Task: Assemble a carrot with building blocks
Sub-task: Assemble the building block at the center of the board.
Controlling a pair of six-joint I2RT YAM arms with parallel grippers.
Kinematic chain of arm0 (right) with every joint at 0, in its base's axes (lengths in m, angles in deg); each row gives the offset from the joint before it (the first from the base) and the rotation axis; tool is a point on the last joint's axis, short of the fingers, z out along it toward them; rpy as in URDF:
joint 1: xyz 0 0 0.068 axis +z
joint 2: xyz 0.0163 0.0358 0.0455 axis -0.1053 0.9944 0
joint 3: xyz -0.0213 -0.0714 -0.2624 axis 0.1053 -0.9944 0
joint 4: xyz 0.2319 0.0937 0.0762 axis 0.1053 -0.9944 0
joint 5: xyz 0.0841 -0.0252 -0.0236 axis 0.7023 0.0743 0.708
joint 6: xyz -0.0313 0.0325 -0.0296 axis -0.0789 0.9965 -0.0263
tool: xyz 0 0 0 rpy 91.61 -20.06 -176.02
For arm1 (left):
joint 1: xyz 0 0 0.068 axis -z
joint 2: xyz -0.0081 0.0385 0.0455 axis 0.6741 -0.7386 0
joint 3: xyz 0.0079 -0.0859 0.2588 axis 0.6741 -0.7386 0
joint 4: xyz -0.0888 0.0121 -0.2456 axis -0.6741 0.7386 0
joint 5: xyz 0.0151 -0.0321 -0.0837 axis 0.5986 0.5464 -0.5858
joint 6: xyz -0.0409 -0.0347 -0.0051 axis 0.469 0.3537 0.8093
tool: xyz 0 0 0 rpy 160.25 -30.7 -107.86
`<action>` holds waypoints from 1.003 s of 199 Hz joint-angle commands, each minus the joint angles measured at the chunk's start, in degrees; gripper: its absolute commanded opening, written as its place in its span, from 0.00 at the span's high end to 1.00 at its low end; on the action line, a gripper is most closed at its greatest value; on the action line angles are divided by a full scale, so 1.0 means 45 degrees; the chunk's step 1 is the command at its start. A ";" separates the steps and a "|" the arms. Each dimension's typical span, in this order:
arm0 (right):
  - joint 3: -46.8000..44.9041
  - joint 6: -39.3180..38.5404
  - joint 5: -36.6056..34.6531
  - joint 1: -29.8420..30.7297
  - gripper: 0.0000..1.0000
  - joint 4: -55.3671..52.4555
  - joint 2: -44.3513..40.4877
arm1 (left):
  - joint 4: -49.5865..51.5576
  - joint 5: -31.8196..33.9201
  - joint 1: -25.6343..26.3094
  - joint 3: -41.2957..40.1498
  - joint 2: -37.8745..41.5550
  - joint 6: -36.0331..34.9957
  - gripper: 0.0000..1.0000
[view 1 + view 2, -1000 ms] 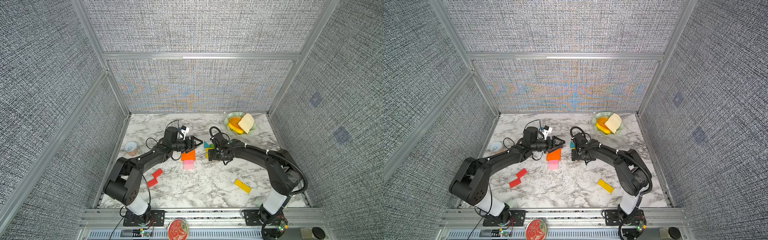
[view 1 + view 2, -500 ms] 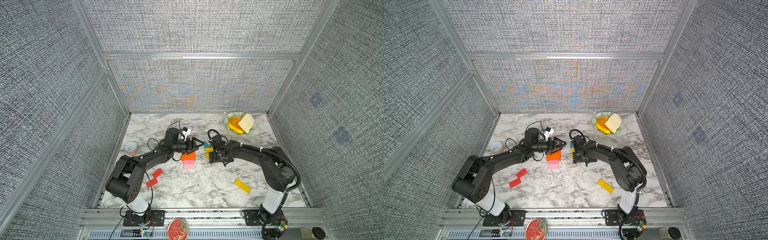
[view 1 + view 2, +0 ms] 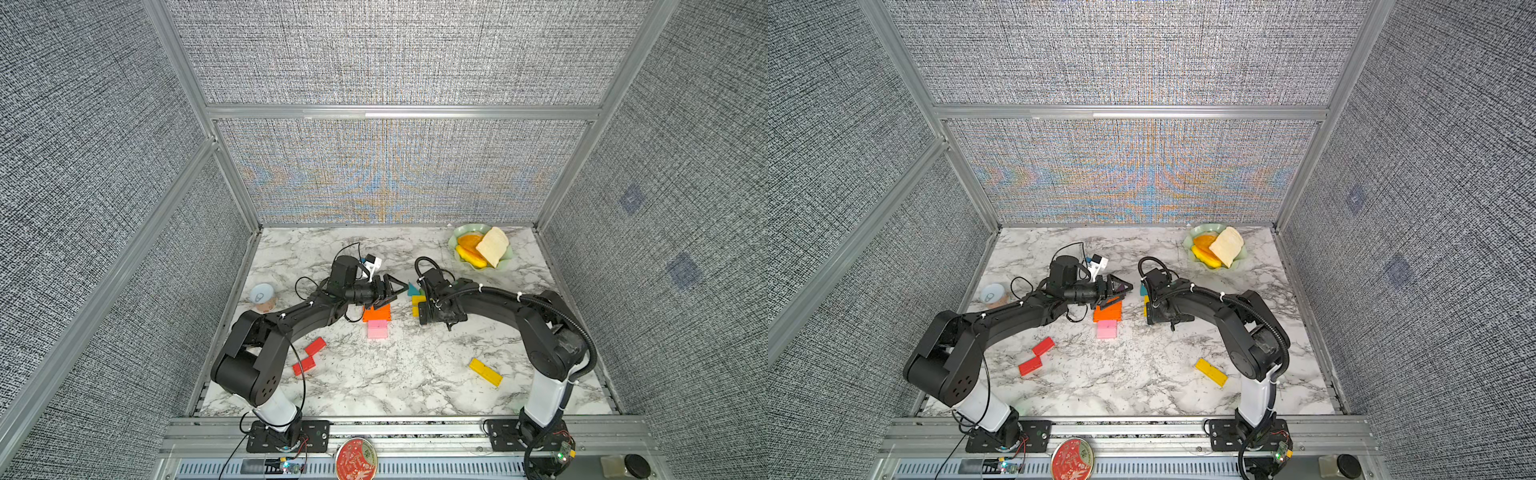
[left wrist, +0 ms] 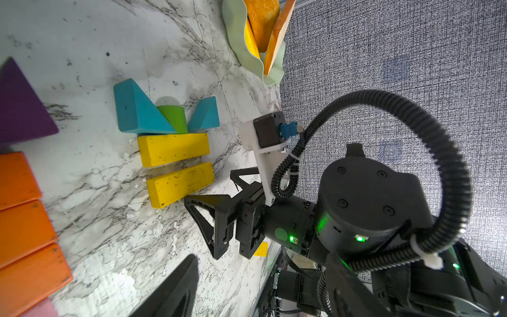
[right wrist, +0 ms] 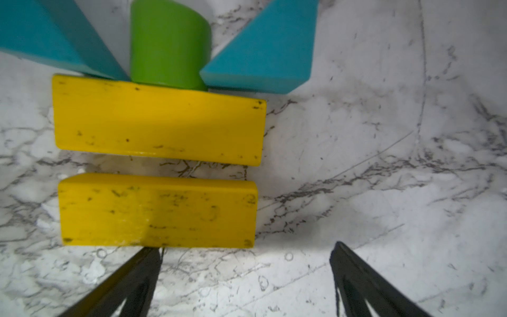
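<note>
Moved since a second ago: right arm's elbow, drawn in toward the middle of the tabletop (image 3: 395,386); left arm almost unmoved; blocks all as before.

Right fingers (image 5: 131,280): spread wide, nothing between them, one tip at the near long edge of the nearer yellow bar (image 5: 157,211). Presumably so placed to nudge that bar across the narrow gap to the farther yellow bar (image 5: 159,123). Farther bar itself butted against the lime-green stub (image 5: 168,44) and the two teal triangles (image 5: 263,60): a leafy top with the body begun below it.

Left fingers (image 4: 172,285): turned on their side above the second group. Group in order: purple triangle (image 4: 22,104), three orange bars (image 4: 22,219) side by side, pink bar (image 3: 377,330) last. Both fingers in the left wrist view, well apart, so partly open; no block seen between them. Probably held there to keep clear of the right arm's push.

Loose, well apart from both groups: two red bars (image 3: 316,346) near the left arm, lone yellow bar (image 3: 485,372) near the right arm's base.

Dish (image 3: 457,235) of toy food in the far right corner: no part of the build.
</note>
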 commanded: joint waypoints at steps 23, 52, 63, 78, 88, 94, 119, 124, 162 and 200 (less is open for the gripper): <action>0.0320 -0.0093 -0.0286 -0.0025 0.01 -0.0394 0.0128 | -0.0358 -0.0301 -0.0016 0.0101 0.0131 0.0029 0.26; 0.0361 -0.0157 -0.0331 -0.0042 0.01 -0.0498 0.0128 | -0.0390 -0.0315 -0.0019 0.0080 0.0090 0.0064 0.25; 0.0351 -0.0225 -0.0319 -0.0040 0.01 -0.0564 0.0136 | -0.0429 -0.0336 -0.0014 0.0067 0.0096 0.0076 0.26; 0.0258 -0.0304 -0.0332 -0.0045 0.01 -0.0713 0.0080 | -0.0434 -0.0327 -0.0014 0.0061 0.0088 0.0080 0.26; 0.0136 -0.0330 -0.0331 -0.0043 0.01 -0.0739 -0.0011 | -0.0434 -0.0341 -0.0007 0.0062 0.0097 0.0072 0.25; 0.0082 -0.0348 -0.0375 -0.0042 0.01 -0.0753 -0.0078 | -0.0444 -0.0341 -0.0005 0.0067 0.0109 0.0089 0.26; 0.0029 -0.0458 -0.0677 -0.0084 0.01 -0.0875 -0.0164 | -0.0493 -0.0347 -0.0004 0.0046 0.0101 0.0132 0.26; 0.0061 -0.0507 -0.0710 -0.0095 0.01 -0.0890 -0.0129 | -0.0503 -0.0341 -0.0004 0.0033 0.0103 0.0146 0.26; 0.0415 -0.0665 -0.0933 -0.0204 0.02 -0.0977 0.0212 | -0.0435 -0.0287 -0.0004 0.0039 0.0062 0.0063 0.26; 0.0529 -0.0683 -0.0950 -0.0214 0.02 -0.0973 0.0364 | -0.0470 -0.0321 0.0026 0.0049 0.0018 0.0086 0.25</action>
